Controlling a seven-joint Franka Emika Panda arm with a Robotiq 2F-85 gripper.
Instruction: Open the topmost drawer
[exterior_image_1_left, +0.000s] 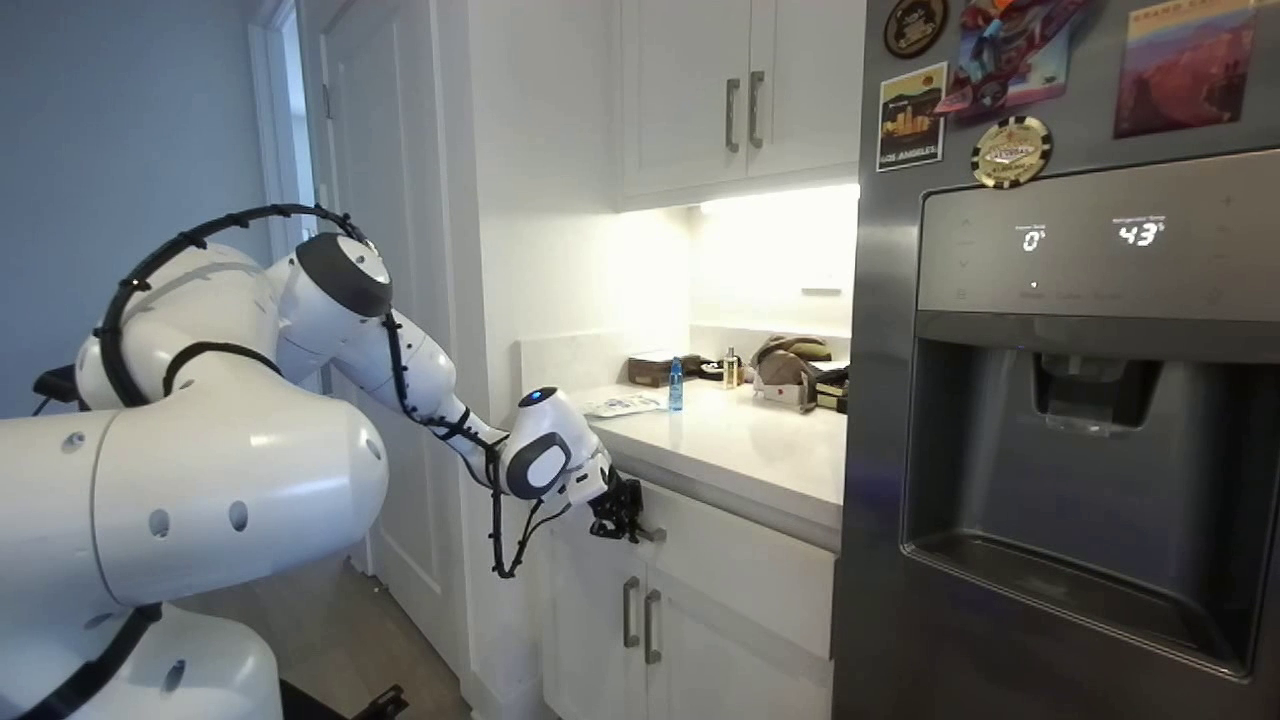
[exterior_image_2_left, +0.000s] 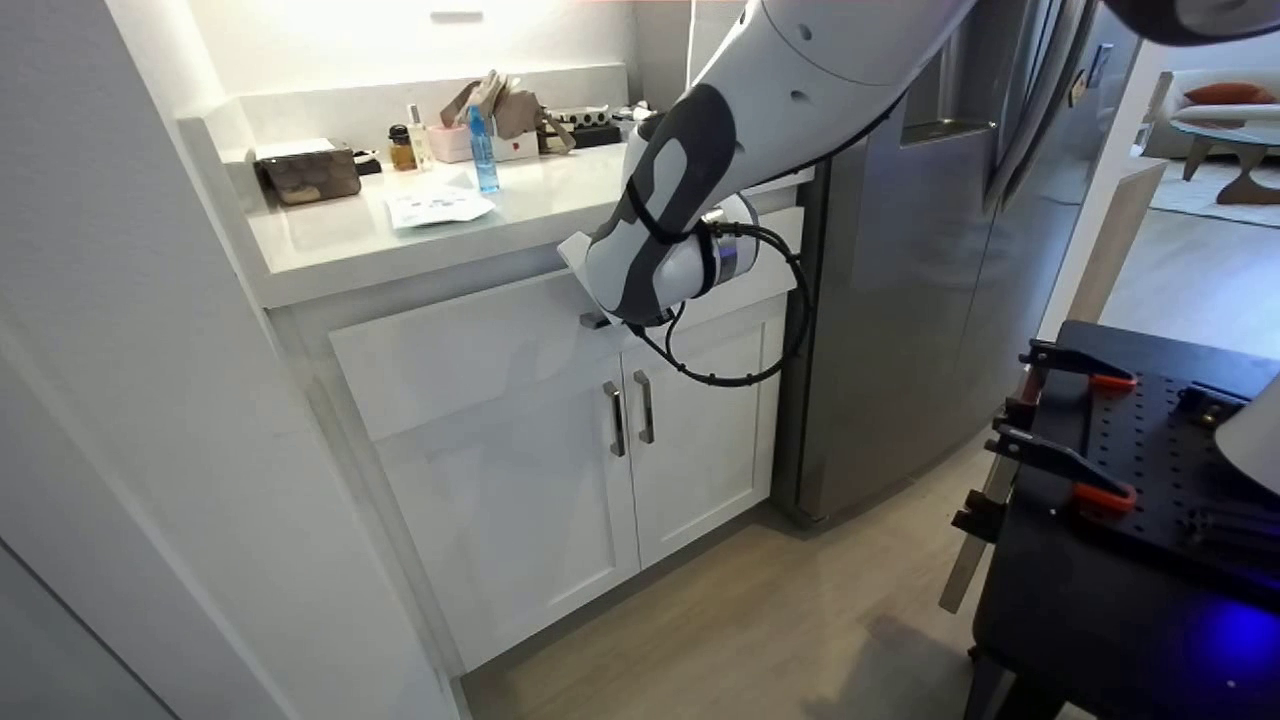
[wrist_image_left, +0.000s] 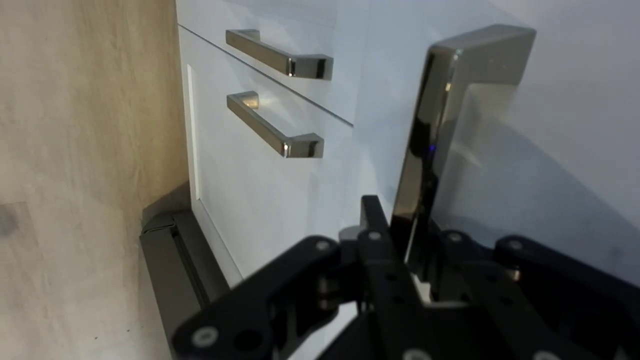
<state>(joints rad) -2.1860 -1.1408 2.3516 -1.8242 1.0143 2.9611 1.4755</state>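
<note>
The topmost drawer (exterior_image_1_left: 745, 575) is a wide white panel under the counter; it also shows in an exterior view (exterior_image_2_left: 460, 350) and in the wrist view (wrist_image_left: 560, 165). Its front stands slightly proud of the doors below; whether it is pulled out a little I cannot tell. No inside shows. Its silver bar handle (wrist_image_left: 440, 110) shows in both exterior views (exterior_image_1_left: 653, 534) (exterior_image_2_left: 594, 320). My gripper (exterior_image_1_left: 632, 525) is at the handle. In the wrist view its fingers (wrist_image_left: 404, 222) close on both sides of the bar near one end. One fingertip is hidden behind the bar.
White cabinet doors (exterior_image_2_left: 520, 520) with vertical bar handles (exterior_image_2_left: 615, 420) lie below the drawer. The countertop (exterior_image_1_left: 740, 430) above holds a blue bottle (exterior_image_1_left: 676, 384), a packet (exterior_image_2_left: 438, 205) and other items. The steel fridge (exterior_image_2_left: 880, 330) stands close beside the cabinet.
</note>
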